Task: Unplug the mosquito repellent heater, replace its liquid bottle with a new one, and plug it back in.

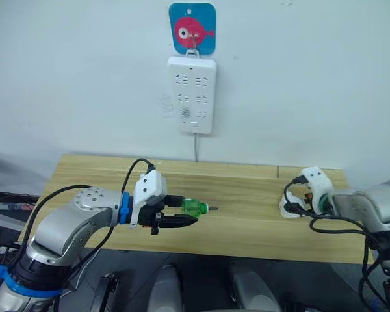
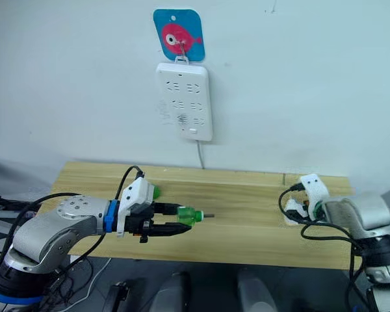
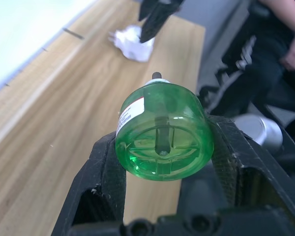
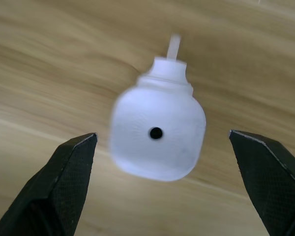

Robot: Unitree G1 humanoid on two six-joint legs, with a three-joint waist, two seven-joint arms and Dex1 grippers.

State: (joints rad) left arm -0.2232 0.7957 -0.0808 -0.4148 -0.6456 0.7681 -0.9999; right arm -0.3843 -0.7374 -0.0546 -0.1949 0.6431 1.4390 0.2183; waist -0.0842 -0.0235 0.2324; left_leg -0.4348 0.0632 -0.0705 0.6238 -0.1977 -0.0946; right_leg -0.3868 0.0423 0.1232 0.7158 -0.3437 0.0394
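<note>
Our left end effector (image 1: pixel 182 214) is clamped on a green bottle (image 1: pixel 192 207), held on its side above the desk (image 1: pixel 247 224) with the dark wick pointing toward the right arm. From the left wrist view we are looking straight at the bottle's round base (image 3: pixel 163 137), pinched between the two black fingers (image 3: pixel 105 172); that sideways hold looks meant for handing the bottle to our right end effector. Whether this is the old bottle or the new one, we cannot tell. Over at the desk's right end, our right end effector (image 4: pixel 162 162) is spread wide around the mosquito repellent heater (image 4: pixel 157 132), which lies unplugged on the wood, its dark hole facing the camera. The power strip (image 1: pixel 192 94) hangs on the wall with its sockets free. We judge the swap is midway.
</note>
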